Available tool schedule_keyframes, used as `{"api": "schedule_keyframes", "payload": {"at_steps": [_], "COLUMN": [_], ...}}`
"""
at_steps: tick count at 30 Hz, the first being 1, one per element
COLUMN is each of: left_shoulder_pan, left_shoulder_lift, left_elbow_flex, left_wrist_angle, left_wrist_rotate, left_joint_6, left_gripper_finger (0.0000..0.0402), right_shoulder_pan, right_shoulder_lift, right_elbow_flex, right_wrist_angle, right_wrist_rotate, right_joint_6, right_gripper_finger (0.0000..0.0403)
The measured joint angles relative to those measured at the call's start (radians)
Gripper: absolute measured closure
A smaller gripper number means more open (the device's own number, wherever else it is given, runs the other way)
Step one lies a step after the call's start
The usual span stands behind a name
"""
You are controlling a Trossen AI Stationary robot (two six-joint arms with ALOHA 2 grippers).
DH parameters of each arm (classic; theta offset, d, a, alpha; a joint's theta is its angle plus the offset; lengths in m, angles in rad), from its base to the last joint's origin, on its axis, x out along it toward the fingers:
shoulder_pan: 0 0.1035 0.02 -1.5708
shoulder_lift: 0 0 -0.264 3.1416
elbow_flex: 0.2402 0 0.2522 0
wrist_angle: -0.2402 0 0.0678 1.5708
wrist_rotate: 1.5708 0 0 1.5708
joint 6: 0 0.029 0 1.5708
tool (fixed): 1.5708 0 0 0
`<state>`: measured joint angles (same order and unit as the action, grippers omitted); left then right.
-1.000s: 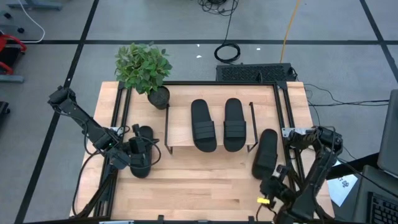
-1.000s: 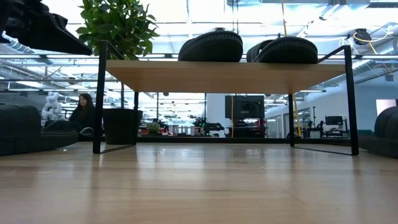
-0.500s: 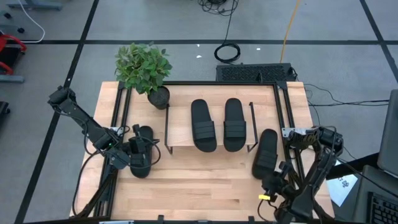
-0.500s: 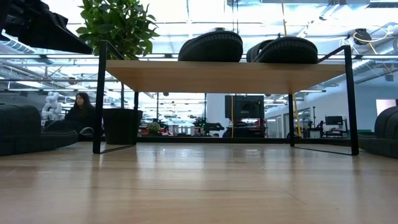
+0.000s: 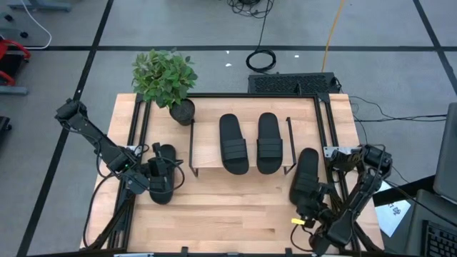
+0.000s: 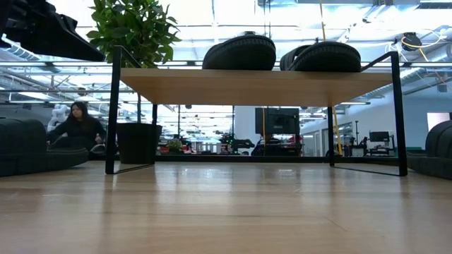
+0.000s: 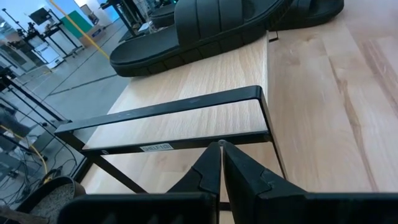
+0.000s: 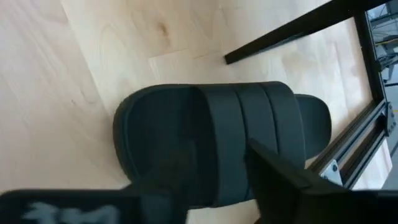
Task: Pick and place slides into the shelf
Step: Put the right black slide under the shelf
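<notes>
Since a second ago the right gripper (image 5: 312, 207) has crept forward along the table (image 5: 228, 207) and now hangs over the heel end of the loose slide (image 5: 305, 175) lying just right of the shelf (image 5: 207, 150).

From above, two slides (image 5: 233, 143) sit side by side on the shelf board, well ahead and to the left of that gripper. The left gripper (image 5: 153, 182) stays where it was, over the fourth slide (image 5: 163, 171) left of the shelf, beside the potted plant (image 5: 166, 76).

From table height, the pair on the shelf (image 6: 240, 53) shows from the end, with a person (image 6: 78, 127) in the room beyond.

From the left wrist, its fingers (image 7: 211, 171) are pressed together, clenched on nothing, the shelf edge just ahead.

From the right wrist, the slide (image 8: 217, 143) lies directly beneath one finger (image 8: 280, 180); the fingers look partly open, the slide not grasped.
</notes>
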<state>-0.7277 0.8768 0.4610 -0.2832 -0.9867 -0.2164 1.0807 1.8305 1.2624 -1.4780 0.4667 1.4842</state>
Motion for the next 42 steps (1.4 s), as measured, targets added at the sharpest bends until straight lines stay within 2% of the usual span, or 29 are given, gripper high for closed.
{"api": "schedule_keyframes", "payload": {"at_steps": [6, 10, 14, 23, 26, 29, 31, 35, 36, 42], "left_shoulder_pan": [0.000, 0.000, 0.000, 0.000, 0.000, 0.000, 0.000, 0.000, 0.000, 0.000], "left_shoulder_lift": [0.000, 0.000, 0.000, 0.000, 0.000, 0.000, 0.000, 0.000, 0.000, 0.000], "left_elbow_flex": [0.000, 0.000, 0.000, 0.000, 0.000, 0.000, 0.000, 0.000, 0.000, 0.000], "left_wrist_angle": [-0.001, -0.004, -0.005, -0.005, -0.005, -0.005, -0.006, -0.006, -0.005, -0.005], "left_wrist_rotate": [0.001, 0.002, 0.002, 0.002, 0.002, 0.002, 0.002, 0.002, 0.002, 0.002], "left_joint_6": [-0.002, -0.007, -0.007, -0.015, -0.016, -0.018, -0.018, -0.018, -0.018, -0.031], "left_gripper_finger": [0.0380, 0.0380, 0.0380, 0.0380, 0.0380, 0.0380, 0.0380, 0.0380, 0.0380, 0.0380], "right_shoulder_pan": [-0.025, -0.050, -0.060, -0.060, -0.060, -0.060, -0.060, -0.058, -0.058, -0.054], "right_shoulder_lift": [0.000, 0.000, 0.000, 0.000, 0.000, 0.000, 0.000, 0.000, 0.000, 0.002], "right_elbow_flex": [0.000, -0.003, -0.049, -0.208, -0.246, -0.270, -0.283, -0.291, -0.291, -0.247], "right_wrist_angle": [0.011, 0.012, 0.007, 0.044, 0.060, 0.114, 0.147, 0.192, 0.197, 0.187], "right_wrist_rotate": [-0.023, -0.072, -0.074, -0.071, -0.075, -0.071, -0.070, -0.063, -0.060, -0.066], "right_joint_6": [-0.041, -0.054, -0.026, 0.027, 0.063, 0.094, 0.101, 0.101, 0.101, 0.121], "right_gripper_finger": [0.0167, 0.0130, 0.0124, 0.0141, 0.0156, 0.0195, 0.0242, 0.0366, 0.0382, 0.0391]}}
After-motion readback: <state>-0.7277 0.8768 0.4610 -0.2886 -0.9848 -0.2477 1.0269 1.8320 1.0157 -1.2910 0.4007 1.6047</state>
